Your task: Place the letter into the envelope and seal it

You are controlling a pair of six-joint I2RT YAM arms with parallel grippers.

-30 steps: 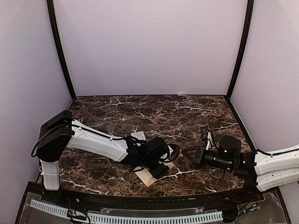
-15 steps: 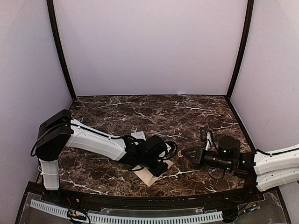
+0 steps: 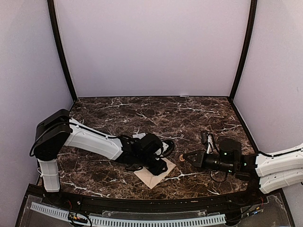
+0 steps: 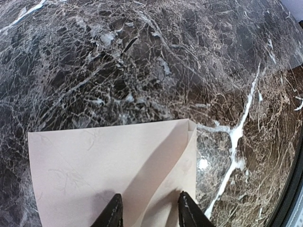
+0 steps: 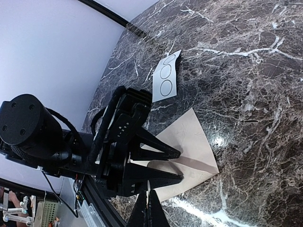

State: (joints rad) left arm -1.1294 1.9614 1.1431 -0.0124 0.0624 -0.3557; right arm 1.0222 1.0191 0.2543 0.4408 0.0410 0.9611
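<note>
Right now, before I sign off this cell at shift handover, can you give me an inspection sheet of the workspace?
Surface: dark marble table with white veins.
Job's things: envelope lies flat near the front edge, one fold showing; letter not seen apart from it.
Clutter: white card printed with circles, beyond the envelope.
Claws: left claw open, fingers over the envelope; right claw shut, pointing at the envelope from the right.
Cables: black cable loops at the left wrist.
Surroundings: lilac walls, black corner posts.
</note>
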